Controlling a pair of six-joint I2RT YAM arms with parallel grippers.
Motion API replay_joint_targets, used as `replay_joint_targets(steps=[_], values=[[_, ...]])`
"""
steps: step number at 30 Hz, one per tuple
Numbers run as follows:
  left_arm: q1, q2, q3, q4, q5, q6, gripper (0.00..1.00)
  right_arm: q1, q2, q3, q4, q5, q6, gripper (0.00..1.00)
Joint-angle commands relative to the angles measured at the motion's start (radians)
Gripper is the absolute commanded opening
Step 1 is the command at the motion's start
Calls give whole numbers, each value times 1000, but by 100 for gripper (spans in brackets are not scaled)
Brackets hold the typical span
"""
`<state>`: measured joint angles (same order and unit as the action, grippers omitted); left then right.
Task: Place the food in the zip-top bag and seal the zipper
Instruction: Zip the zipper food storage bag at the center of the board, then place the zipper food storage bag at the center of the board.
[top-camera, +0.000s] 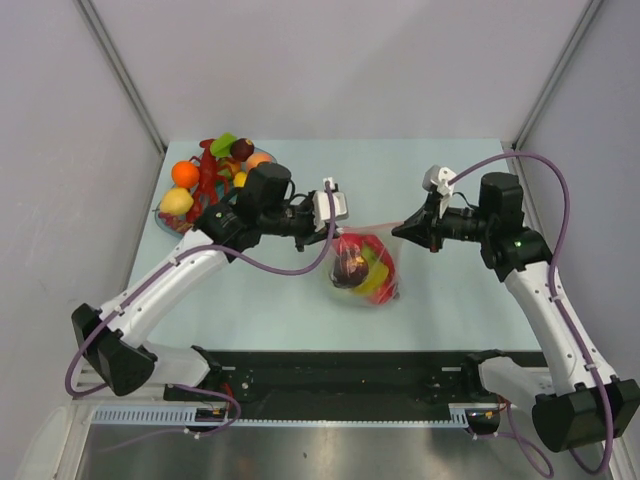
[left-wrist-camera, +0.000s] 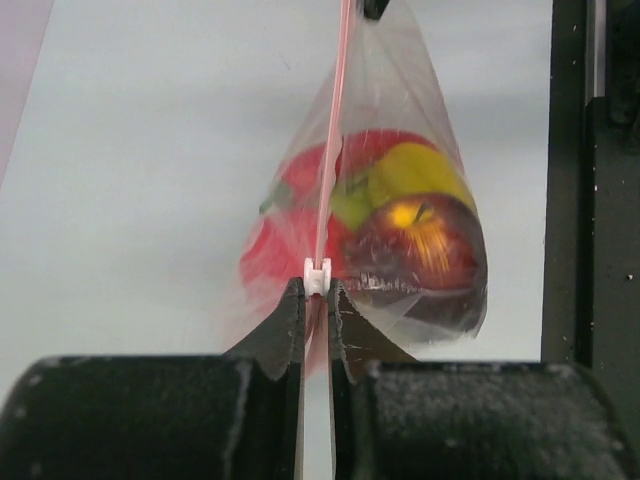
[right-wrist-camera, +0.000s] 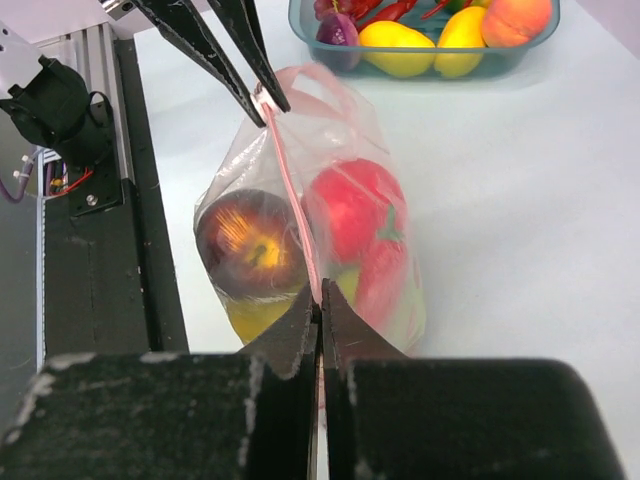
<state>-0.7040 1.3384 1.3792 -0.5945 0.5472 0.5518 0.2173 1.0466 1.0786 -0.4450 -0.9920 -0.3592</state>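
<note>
Food (top-camera: 358, 268) is in the zip-top bag (left-wrist-camera: 420, 90), mid-table — left gripper (left-wrist-camera: 316, 288) & right gripper (right-wrist-camera: 320, 302) each pinch a zipper (right-wrist-camera: 288, 180) end; seal prob. nearly done, can't confirm.

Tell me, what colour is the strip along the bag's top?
The strip is pale pink; the right wrist view shows it best.

You see the pale blue-green table (top-camera: 470, 300) boxed in by plain grey-white panels, a back wall (top-camera: 340, 60) behind it, a left wall (top-camera: 55, 170) and a right wall (top-camera: 600, 110) at its sides, slim metal struts (top-camera: 120, 70) rising from its far corners, and a black rail (top-camera: 350, 365) along its near edge, under soft even light.
</note>
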Motion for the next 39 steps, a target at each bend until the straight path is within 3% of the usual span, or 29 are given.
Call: replay_joint_targets(steps=[1,29,35,39], values=[[63,-73,-51,-85,-79,36,4,-59,-49,3,28,-25,0,0],[261,-145,-3,-251,-141,194,1,-210,-99,3,-49,-39,-49,0],[264,-101,20,-166,-87,103,1,-211,-47,3,72,-4,35,0],[264,-18,96,-26,-130,17,0,-210,26,1,337,93,101,0]])
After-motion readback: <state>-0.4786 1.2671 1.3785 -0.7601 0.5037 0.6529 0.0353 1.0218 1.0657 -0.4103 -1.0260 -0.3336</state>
